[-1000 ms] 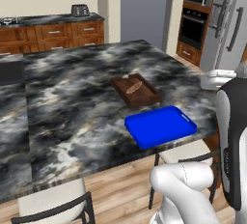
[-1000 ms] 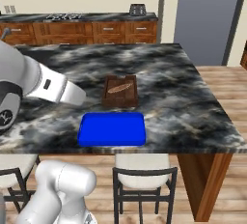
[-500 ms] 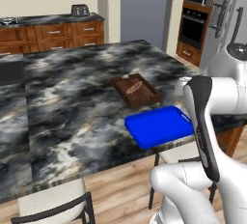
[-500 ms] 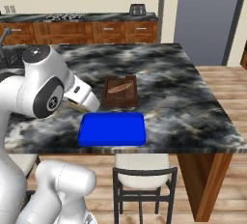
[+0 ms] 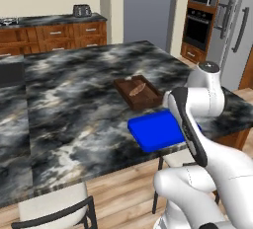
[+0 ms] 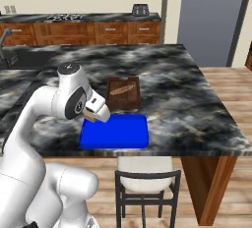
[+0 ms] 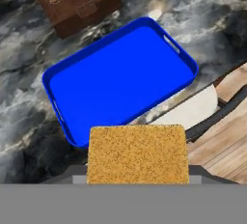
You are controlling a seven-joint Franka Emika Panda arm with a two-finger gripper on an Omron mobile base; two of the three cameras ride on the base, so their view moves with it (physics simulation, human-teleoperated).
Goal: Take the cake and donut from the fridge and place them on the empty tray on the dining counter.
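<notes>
My pincer (image 6: 91,116) is clamped on the cake (image 7: 138,154), a tan-brown speckled square that sits between my fingers at the bottom of the hand view and shows as a small tan sliver under my wrist in the right base view. I hang over the near left corner of the blue tray (image 7: 120,80), well above its low rim, above the near edge of the dining counter (image 6: 187,94). The tray's flat bed is bare blue from rim to rim, so there is open room across all of it; its long near side runs close along the counter's edge, and beyond that edge the top drops off to pale wooden floor (image 6: 231,89) and the cream seat of a dark-framed chair (image 6: 142,173) tucked below. Just past the tray's far side, close but apart from it, lies the dark brown wooden tray (image 6: 123,93) with a long brown bread loaf (image 6: 122,90) in it. The rest of the black marble, veined white and grey, spreads wide and open to the left and far side. In the left base view my own white arm covers the tray's right end, and the fridge (image 5: 232,30) stands well apart at the far right beside a black wall oven (image 5: 200,13). Along the back wall runs a wooden-cabinet counter (image 6: 98,30) carrying a toaster (image 6: 140,10). I cannot tell where the donut is.
</notes>
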